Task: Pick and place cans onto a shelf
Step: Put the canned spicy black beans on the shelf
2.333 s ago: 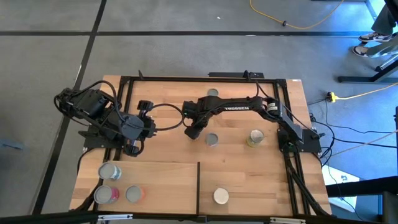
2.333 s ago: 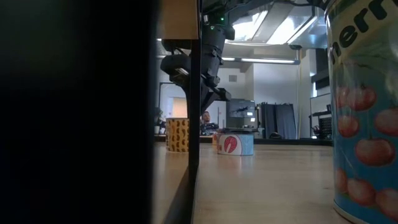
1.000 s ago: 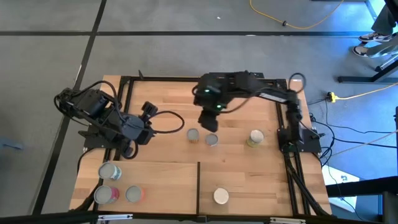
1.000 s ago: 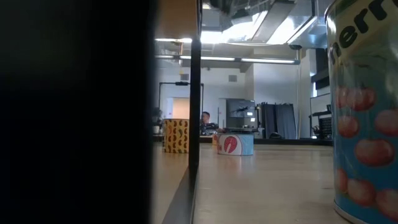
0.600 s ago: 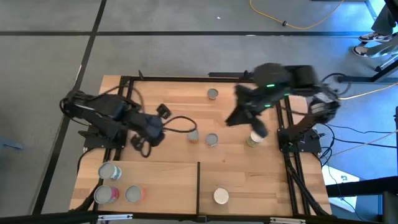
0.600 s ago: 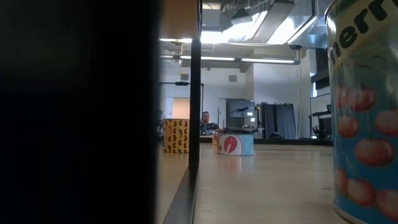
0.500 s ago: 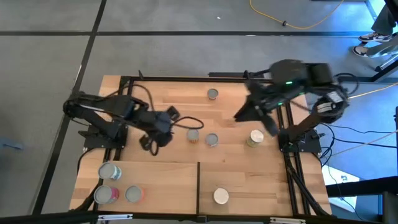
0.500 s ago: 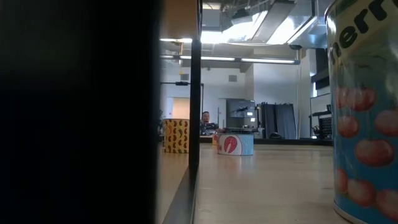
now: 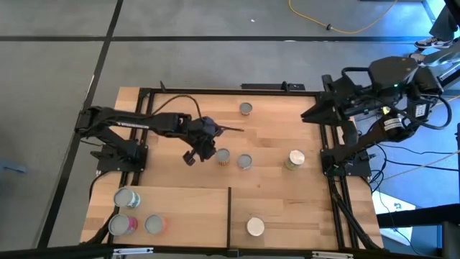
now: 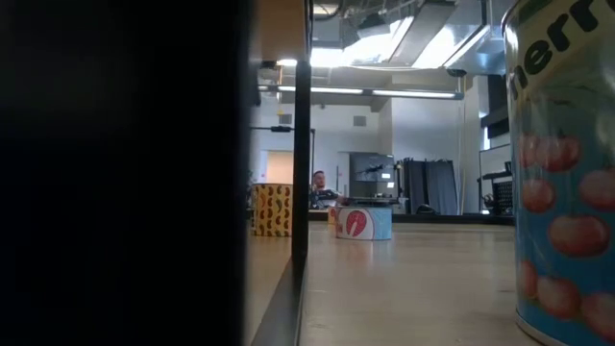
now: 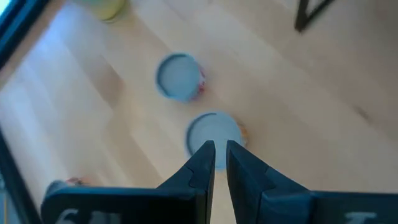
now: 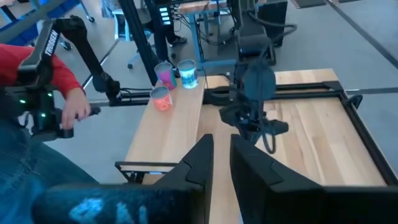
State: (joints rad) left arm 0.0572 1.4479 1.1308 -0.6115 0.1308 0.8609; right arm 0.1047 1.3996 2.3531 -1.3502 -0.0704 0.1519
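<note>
Both tools nearly shut, empty; left tool [image 11: 220, 148] above can [image 11: 214, 132].

Grey floor [image 9: 215, 21] surrounds the table, crossed by a yellow cable [image 9: 345, 29]. Ceiling strip lights [image 10: 413, 93] glow above white walls [image 10: 423, 135].

The pale plank tabletop [image 9: 273, 187] is smooth, matt wood edged with thin black metal framing [image 9: 230, 91]. The small round tins [image 9: 244, 162] have dull silver-grey metal lids; the printed cherry-label can [image 10: 562, 183] looks glossy. Both dark robot arms [image 9: 136, 124] have matt plastic-looking casings.
</note>
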